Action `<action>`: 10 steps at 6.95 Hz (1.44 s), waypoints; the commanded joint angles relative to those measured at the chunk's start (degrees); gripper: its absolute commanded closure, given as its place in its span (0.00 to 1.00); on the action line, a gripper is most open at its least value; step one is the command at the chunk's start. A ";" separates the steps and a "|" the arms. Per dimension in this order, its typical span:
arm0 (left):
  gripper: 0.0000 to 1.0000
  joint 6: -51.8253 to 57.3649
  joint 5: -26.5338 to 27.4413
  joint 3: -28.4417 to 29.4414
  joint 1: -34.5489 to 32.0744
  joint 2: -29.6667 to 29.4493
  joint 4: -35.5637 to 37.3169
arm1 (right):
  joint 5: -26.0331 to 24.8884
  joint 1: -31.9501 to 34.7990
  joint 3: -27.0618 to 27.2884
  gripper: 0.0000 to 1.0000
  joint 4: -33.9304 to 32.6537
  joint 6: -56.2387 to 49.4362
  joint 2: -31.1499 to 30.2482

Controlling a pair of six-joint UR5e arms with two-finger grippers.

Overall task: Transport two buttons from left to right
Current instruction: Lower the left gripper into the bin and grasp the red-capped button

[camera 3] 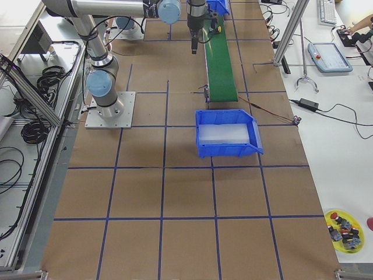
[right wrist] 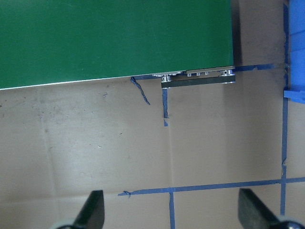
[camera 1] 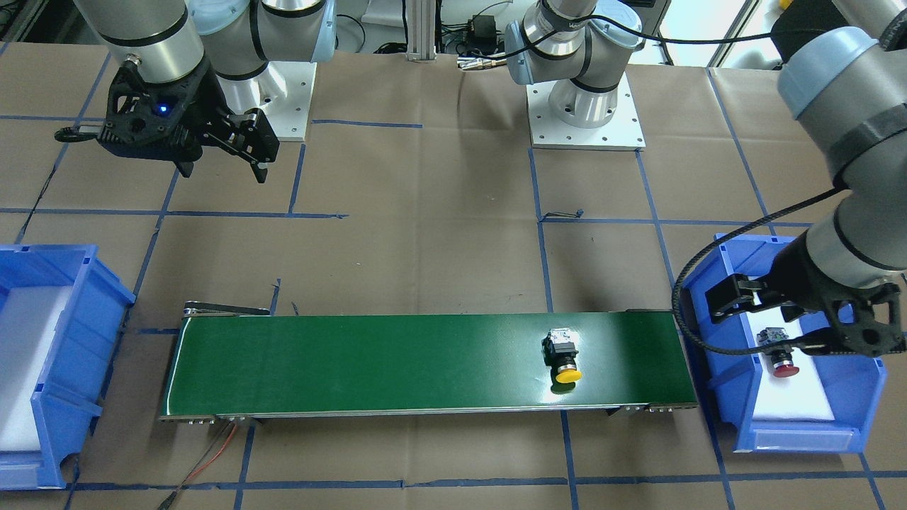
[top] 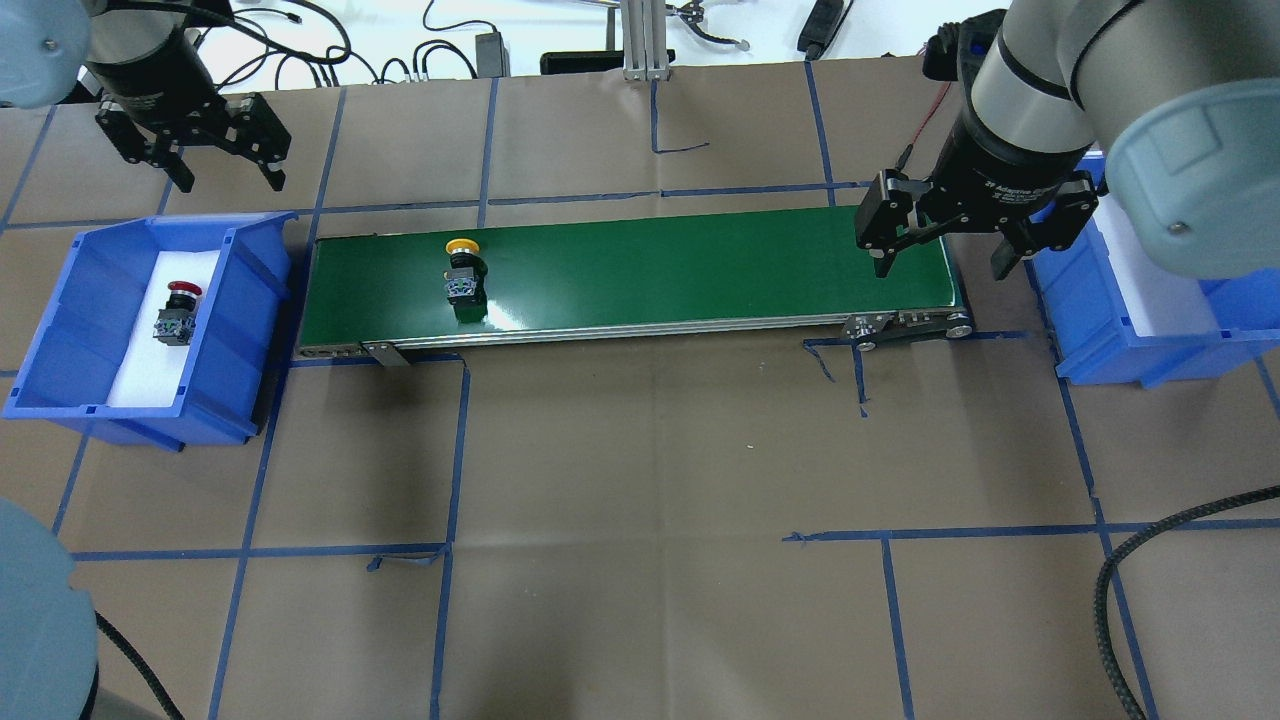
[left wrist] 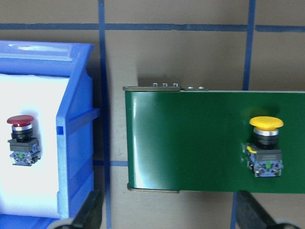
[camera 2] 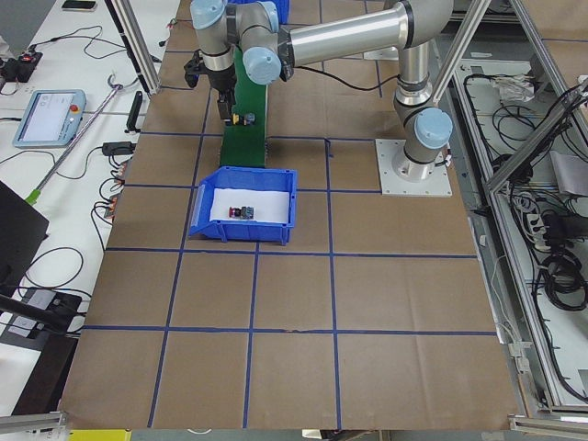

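The yellow button (top: 463,272) lies on its side on the green conveyor belt (top: 680,265) near the belt's left end; it also shows in the front view (camera 1: 562,352) and the left wrist view (left wrist: 264,145). The red button (top: 176,312) lies on white foam in the left blue bin (top: 60,300), also seen in the left wrist view (left wrist: 21,138). My left gripper (top: 232,182) is open and empty, high above the bin and the belt's left end. My right gripper (top: 940,268) is open and empty, above the table beside the belt's right end.
A second blue bin (top: 1100,330) with white foam stands just right of the belt and holds no button. Brown paper with blue tape lines covers the table (top: 640,480). A yellow dish (camera 3: 344,224) of spare buttons sits at the table's far corner.
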 commanded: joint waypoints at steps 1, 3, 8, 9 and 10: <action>0.00 11.60 0.08 -0.28 8.11 -0.83 -0.18 | 0.03 0.00 0.06 0.00 -0.04 0.00 0.07; 0.00 18.49 -0.27 -4.13 15.06 -0.92 1.31 | 0.03 0.00 -0.03 0.00 -0.04 0.00 0.07; 0.00 19.48 -2.47 -13.01 15.88 -5.21 20.16 | 0.12 0.00 -0.12 0.00 -0.13 0.00 0.16; 0.00 19.40 -2.47 -14.42 15.88 -7.06 22.91 | 0.12 0.00 -0.12 0.00 -0.13 0.00 0.07; 0.00 19.40 -3.16 -15.65 15.97 -7.77 24.59 | 0.03 0.00 0.14 0.00 -0.04 0.00 0.07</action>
